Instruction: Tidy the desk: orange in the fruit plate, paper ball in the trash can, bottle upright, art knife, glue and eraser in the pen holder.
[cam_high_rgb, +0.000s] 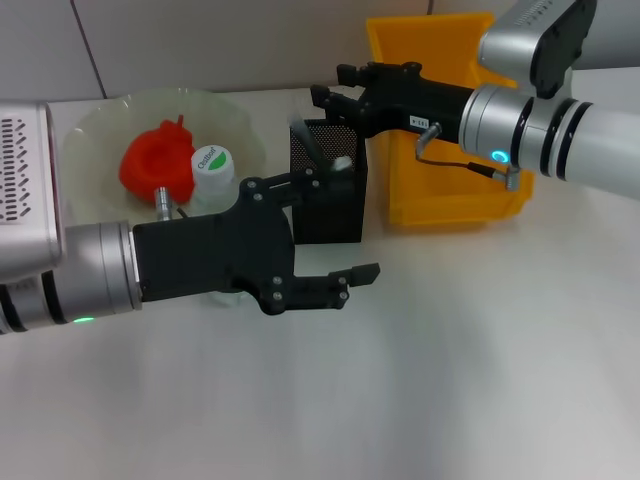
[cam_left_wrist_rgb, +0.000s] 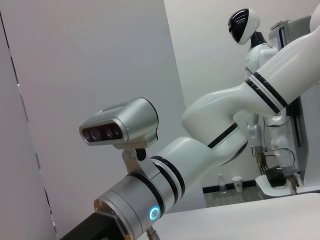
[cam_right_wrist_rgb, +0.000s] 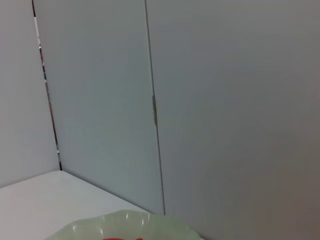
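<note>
Pen holder (cam_high_rgb: 328, 185) at mid-desk, both grippers close by.

The black mesh holder stands between the green fruit plate (cam_high_rgb: 90, 125), which holds a red item (cam_high_rgb: 155, 160), and the yellow bin (cam_high_rgb: 450, 190). The upright bottle (cam_high_rgb: 212, 172) is beside it, partly hidden by the left gripper (cam_high_rgb: 335, 235), fingers spread empty. The right gripper (cam_high_rgb: 325, 100) hovers above the holder's rim, fingers apart.
</note>
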